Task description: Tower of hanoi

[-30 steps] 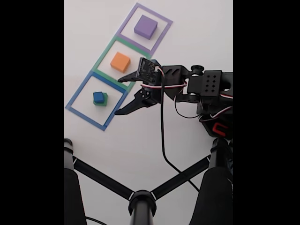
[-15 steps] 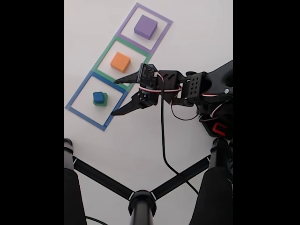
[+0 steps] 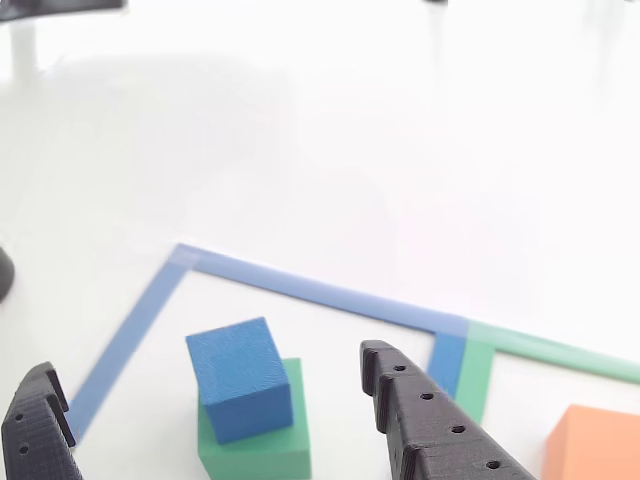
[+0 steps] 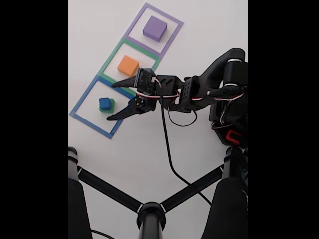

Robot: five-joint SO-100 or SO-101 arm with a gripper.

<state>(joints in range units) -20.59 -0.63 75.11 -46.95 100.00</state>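
In the fixed view, three tape squares sat in a slanted row on the white table (image 4: 199, 30). The purple block (image 4: 154, 28) sat inside the purple tape square (image 4: 172, 16) at the top. The orange block (image 4: 128, 65) sat inside the green tape square (image 4: 110, 61) in the middle. The blue block (image 4: 104, 103) sat on top of the green block (image 4: 109, 105) inside the blue tape square (image 4: 82, 118) at the bottom left.

The black arm (image 4: 214, 87) reached in from the right side, stretched out low toward the left. A black cable (image 4: 167, 149) hung down from it. The gripper (image 4: 110, 102) had its jaws spread wide apart and held nothing. One tip was near the line between the green and blue squares, and the other tip was just below the blue and green stack. A black stand (image 4: 149, 211) with three legs stood at the bottom.

The other view was much closer and showed things larger. The blue block (image 3: 240, 378) sat a bit twisted on the green block (image 3: 262, 445), so a green corner stuck out on the right. The two black fingers (image 3: 430, 425) had rows of small holes. The stack sat in the gap between them, and neither finger touched it. The gripper (image 3: 205, 395) was open here too. A corner of the orange block (image 3: 595, 445) showed at the bottom right, past the green tape (image 3: 545, 348). The blue tape (image 3: 300, 288) ran behind the stack.
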